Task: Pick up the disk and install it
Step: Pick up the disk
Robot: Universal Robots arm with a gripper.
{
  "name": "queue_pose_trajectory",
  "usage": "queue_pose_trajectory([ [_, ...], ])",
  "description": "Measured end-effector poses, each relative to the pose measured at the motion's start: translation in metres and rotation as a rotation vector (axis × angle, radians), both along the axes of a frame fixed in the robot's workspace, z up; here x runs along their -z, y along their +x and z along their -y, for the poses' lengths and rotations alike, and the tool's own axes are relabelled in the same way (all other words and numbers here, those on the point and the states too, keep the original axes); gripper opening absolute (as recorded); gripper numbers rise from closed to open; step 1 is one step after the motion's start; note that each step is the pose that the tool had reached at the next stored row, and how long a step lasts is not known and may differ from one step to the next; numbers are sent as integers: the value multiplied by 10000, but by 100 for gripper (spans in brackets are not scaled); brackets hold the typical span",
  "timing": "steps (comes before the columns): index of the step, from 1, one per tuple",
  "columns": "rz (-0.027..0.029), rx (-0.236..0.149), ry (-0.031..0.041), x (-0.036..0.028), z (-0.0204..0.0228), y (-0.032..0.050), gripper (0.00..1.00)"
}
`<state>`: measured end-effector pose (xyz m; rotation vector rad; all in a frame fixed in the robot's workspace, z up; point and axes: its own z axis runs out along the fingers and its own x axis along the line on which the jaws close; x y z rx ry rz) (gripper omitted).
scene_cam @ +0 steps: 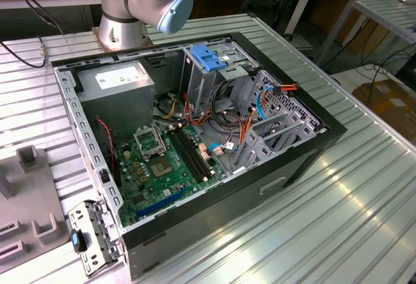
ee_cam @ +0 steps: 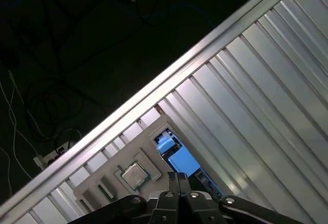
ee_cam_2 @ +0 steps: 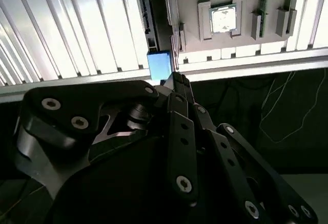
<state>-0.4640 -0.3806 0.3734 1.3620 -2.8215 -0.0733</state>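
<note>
Blue plastic marks the disk [ee_cam_2: 159, 64] in the second wrist view. It is a bright blue end piece, and behind it a narrow dark and silver body runs along the end of a grey tray [ee_cam_2: 241, 44]. The disk is seen edge-on, so its label cannot be made out. It stands on the tray, at its end and near the table's edge.

On the tray sits a square processor chip [ee_cam_2: 223, 18]. Its metal lid carries some print, but it is too small to read.

The gripper [ee_cam_2: 177, 79] hangs above the blue end and apart from it. Its black fingers [ee_cam_2: 178, 108] are pressed together at the tips and hold nothing. Both wrist views show the same.

In the exterior view the open computer case [scene_cam: 305, 154] lies on the table with the green motherboard [scene_cam: 156, 167] facing up. In the case's far corner there is a grey metal box [scene_cam: 123, 99] with a white sticker [scene_cam: 119, 76]. The writing on the sticker is not readable. A flat blue latch plate [scene_cam: 208, 56] sits on top of the drive cage, at the far side of the case near the arm's base [scene_cam: 123, 30].
</note>
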Motion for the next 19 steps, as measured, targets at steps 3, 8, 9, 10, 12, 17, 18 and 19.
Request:
queue_pose_trajectory([
  [3,0,-578,0,2,0,0,11],
  [8,0,-1493,0,4,0,0,11],
  [9,0,-1711,0,4,0,0,11],
  [10,0,-1896,0,4,0,0,11],
  [12,0,-2279,0,5,0,0,11],
  [17,1,-3378,0,7,0,0,11],
  [18,1,-3646,0,7,0,0,11],
  [19,0,-3820,0,7,0,0,11],
])
